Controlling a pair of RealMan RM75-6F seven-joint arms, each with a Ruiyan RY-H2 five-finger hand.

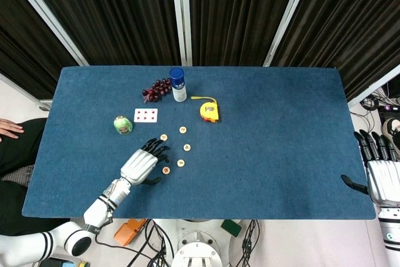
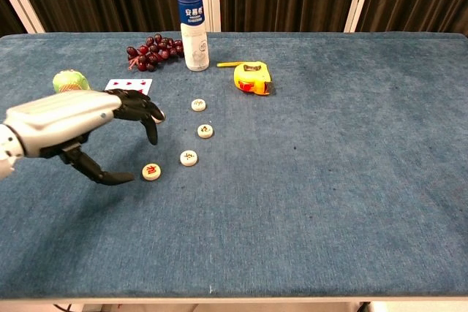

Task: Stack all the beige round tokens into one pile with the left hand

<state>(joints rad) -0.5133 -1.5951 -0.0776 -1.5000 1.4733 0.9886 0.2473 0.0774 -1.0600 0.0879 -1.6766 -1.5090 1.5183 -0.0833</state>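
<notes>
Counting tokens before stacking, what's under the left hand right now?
One beige token peeks out past the left hand fingertips in the head view; the chest view hides part of it. Whether the hand touches it is unclear.

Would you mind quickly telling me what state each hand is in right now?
Left hand: open, fingers spread above the blue table, holding nothing, thumb beside a beige round token.
Right hand: open, holding nothing, at the table's right edge.

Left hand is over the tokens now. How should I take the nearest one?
Pinch the nearest token by its rim, coming from above. It lies flat and thin, apart from the others, and the open left hand already has its thumb beside it.
</notes>
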